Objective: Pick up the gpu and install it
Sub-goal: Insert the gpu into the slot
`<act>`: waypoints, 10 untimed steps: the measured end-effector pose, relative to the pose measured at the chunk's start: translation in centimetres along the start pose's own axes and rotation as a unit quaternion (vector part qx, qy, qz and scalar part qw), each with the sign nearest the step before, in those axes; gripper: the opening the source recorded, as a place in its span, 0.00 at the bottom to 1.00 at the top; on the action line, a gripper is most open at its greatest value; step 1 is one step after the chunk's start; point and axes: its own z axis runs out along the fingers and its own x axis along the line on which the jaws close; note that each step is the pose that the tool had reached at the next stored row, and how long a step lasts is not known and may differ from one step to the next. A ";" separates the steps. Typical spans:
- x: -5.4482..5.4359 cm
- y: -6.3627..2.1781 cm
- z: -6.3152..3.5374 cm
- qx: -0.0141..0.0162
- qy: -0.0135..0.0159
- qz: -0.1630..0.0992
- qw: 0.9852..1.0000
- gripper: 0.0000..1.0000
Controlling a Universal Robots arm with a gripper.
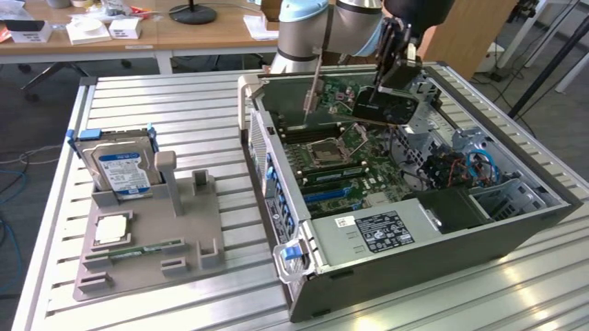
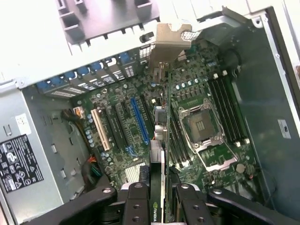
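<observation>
The gpu (image 1: 379, 108), a black card with a pale metal bracket (image 1: 313, 86) at one end, hangs tilted above the motherboard (image 1: 341, 162) inside the open computer case (image 1: 515, 227). My gripper (image 1: 398, 69) is shut on its upper edge. In the wrist view the gpu (image 2: 159, 159) runs edge-on away from my gripper (image 2: 159, 204), its bracket (image 2: 171, 42) at the far end by the case's rear wall. The card hovers between the blue slot (image 2: 139, 119) and the empty CPU socket (image 2: 201, 126), clear of the board.
A grey fixture (image 1: 184, 227) at the exterior view's left holds a silver hard drive (image 1: 124, 169), a CPU chip (image 1: 110, 229) and a green memory stick (image 1: 147, 248). The power supply (image 1: 382, 231) and drive cage (image 1: 506, 196) fill the case's near end.
</observation>
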 end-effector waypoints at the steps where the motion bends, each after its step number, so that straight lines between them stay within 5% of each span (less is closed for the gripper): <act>1: 0.0 0.00 0.03 0.000 0.000 -0.008 1.000 0.26; 10: 0.0 -0.02 0.36 -0.002 0.004 -0.083 0.997 0.26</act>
